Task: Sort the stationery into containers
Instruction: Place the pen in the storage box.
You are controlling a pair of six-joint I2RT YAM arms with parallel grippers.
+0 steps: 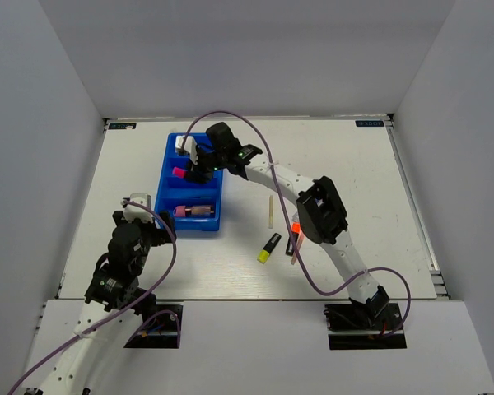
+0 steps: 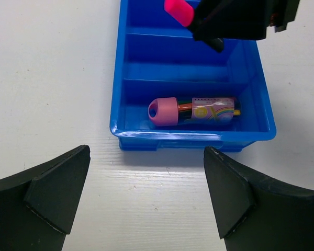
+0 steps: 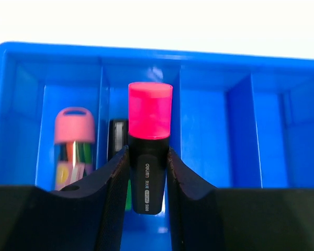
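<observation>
The blue tray (image 1: 170, 164) lies left of centre. My right gripper (image 1: 199, 169) is shut on the pink-tipped black highlighter (image 1: 179, 173) and holds it over the tray's middle compartments; in the right wrist view the highlighter (image 3: 149, 130) stands between my fingers, the gripper (image 3: 148, 172) above the tray (image 3: 146, 52). The fat pink-purple marker (image 1: 193, 211) lies in the nearest compartment (image 2: 193, 111). A black highlighter with green (image 3: 117, 136) lies in the compartment beside it. My left gripper (image 2: 146, 198) is open and empty, just in front of the tray (image 2: 193, 141).
On the table right of the tray lie a yellow-tipped highlighter (image 1: 269, 248), an orange-tipped highlighter (image 1: 295, 228), a thin stick (image 1: 270, 211) and a second stick (image 1: 295, 248) under the right arm. My right wrist camera is over the tray's far compartment.
</observation>
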